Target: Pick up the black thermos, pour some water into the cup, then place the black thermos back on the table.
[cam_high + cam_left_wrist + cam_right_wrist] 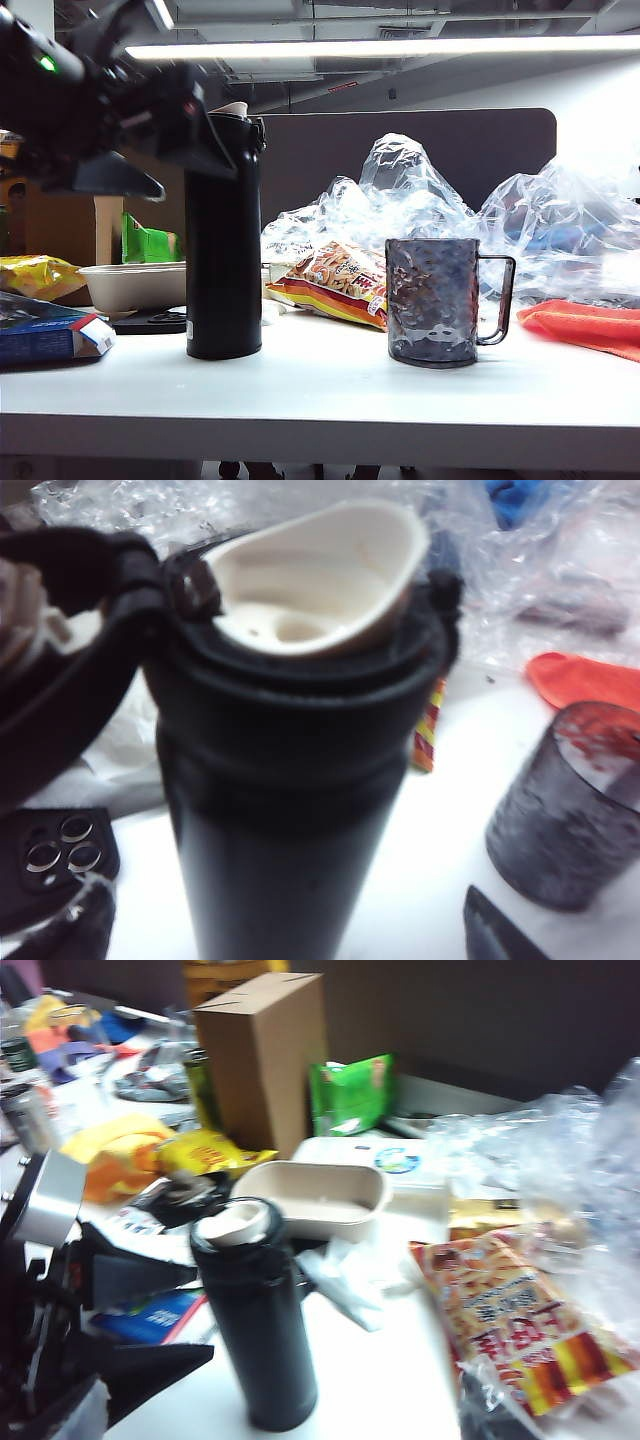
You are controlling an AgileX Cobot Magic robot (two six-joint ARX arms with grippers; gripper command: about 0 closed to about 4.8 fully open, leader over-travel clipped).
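The black thermos stands upright on the table, left of centre, with its lid flipped open and the beige spout showing. The smoky dimpled cup stands to its right, handle turned away from the thermos. My left gripper hangs open at the thermos top. In the left wrist view the two fingertips stand wide on either side of the flask body without touching it. My right gripper is outside the exterior view. Its dark fingers show wide apart, open, with the thermos further ahead.
A striped snack bag and crumpled clear plastic bags lie behind the cup. An orange cloth lies at the right. A white tray-bowl, a blue box, a black phone case and a brown carton crowd the left.
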